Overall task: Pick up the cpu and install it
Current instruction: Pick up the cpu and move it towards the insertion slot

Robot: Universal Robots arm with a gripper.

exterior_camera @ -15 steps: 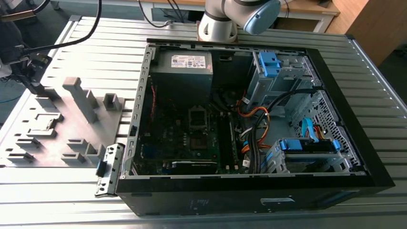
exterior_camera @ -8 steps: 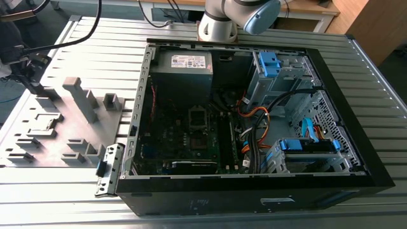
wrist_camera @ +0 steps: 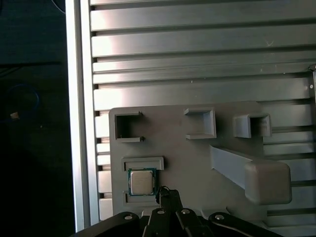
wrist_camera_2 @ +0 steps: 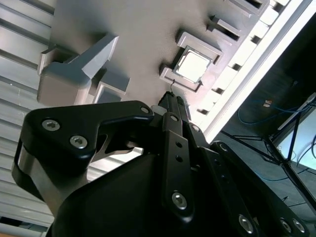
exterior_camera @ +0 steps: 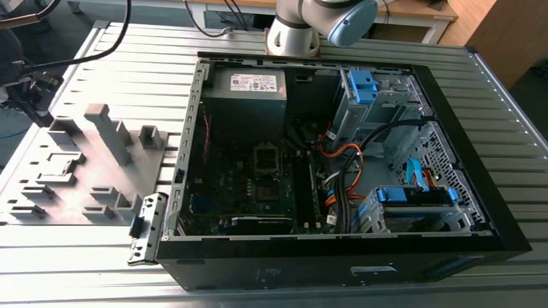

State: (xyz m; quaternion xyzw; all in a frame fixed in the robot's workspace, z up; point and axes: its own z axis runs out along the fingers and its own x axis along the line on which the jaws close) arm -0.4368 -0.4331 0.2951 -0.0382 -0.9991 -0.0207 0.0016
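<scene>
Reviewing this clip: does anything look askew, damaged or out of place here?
Nothing stands out. The cpu lies flat and square in its pocket on the grey fixture. A metal bracket hangs open off the computer case, which looks deliberate rather than broken.

Glare whitens the ribbed table (wrist_camera: 197, 44); the computer case (exterior_camera: 256, 266) interior lies dark

Arm (exterior_camera: 301, 25) in the exterior view shows pale grey joint housings w/ a light-blue end cap, upright at the base, while the gripper (wrist_camera_2: 173, 101) (wrist_camera: 166, 191) in both wrist views is black, bolted linkages converging fwd, fingertips drawn together w/ nothing betw. them.
</scene>
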